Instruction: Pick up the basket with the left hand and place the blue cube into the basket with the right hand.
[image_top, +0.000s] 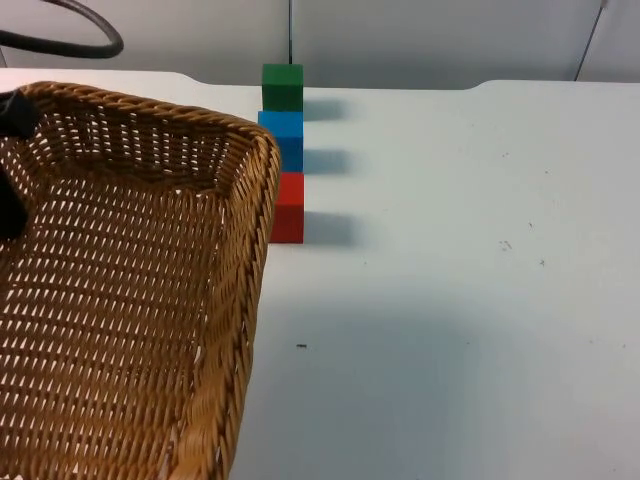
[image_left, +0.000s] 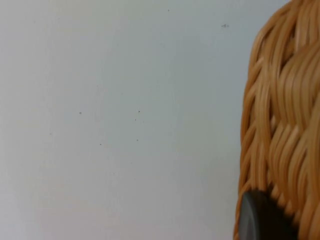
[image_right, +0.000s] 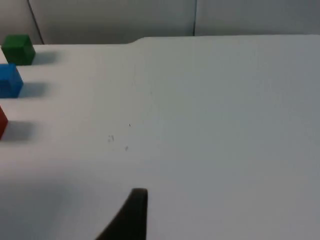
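Nearest, the wicker basket (image_top: 120, 300) takes up the left half of the top view, from the lower edge up to the upper left. It looks raised and tilted, its open side facing the camera, the woven floor and inner walls in full sight. Its right rim runs down from the rounded corner near the cubes to the bottom edge of the frame.

Left hand (image_top: 12, 165): black parts show at the far left edge of the top view, at the basket's left rim. In the left wrist view a black fingertip (image_left: 260, 217) lies against the outer weave of the basket (image_left: 285, 125), with bare white worktop (image_left: 125, 125) beyond. Clamped on the basket rim, by the look of it.

Right hand: one dark fingertip (image_right: 131, 215) shows in the right wrist view, above bare worktop and well apart from the cubes. Whether its fingers are apart or together, I cannot tell.

Farther back, three cubes stand in a row running away from the camera, just right of the basket's far corner: red cube (image_top: 288, 208) nearest, partly hidden by the rim; blue cube (image_top: 283, 138) in the middle; green cube (image_top: 282, 87) last, near the grey partition wall (image_top: 430, 40). All three rest on the worktop (image_top: 450, 300). Nothing lies in the basket.
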